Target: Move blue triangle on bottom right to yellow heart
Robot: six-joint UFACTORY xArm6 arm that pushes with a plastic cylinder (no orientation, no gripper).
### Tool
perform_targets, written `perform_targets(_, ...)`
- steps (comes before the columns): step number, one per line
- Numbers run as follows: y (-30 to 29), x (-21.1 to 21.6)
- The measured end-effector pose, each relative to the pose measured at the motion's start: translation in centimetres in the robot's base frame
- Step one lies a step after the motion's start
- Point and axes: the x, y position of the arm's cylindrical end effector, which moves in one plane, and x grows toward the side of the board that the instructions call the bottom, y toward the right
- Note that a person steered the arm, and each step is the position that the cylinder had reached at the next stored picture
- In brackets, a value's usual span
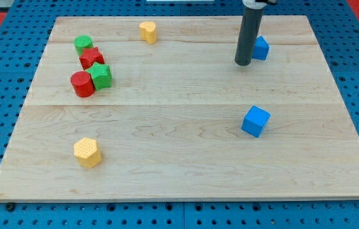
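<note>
My tip (243,63) rests on the wooden board (179,159) at the view's upper right. A blue block (261,48), partly hidden behind the rod, sits just right of the tip, close to or touching it; its shape is hard to make out. A blue cube (256,121) lies lower right, well below the tip. A yellow heart (148,31) sits near the top edge, left of the tip.
At the upper left is a cluster: a green block (83,44), a red star (91,58), a green star (101,75) and a red cylinder (82,84). A yellow hexagon (87,152) lies at the lower left. Blue pegboard surrounds the board.
</note>
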Motion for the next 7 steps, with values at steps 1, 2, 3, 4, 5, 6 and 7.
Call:
perform_targets(1, 2.0, -2.4)
perform_targets(2, 7.5, -3.2)
perform_targets(3, 11.8, -1.0)
perform_targets(4, 11.0, -0.7)
perform_targets(5, 12.2, -1.9)
perform_targets(6, 12.2, -4.5)
perform_targets(7, 11.1, -5.5)
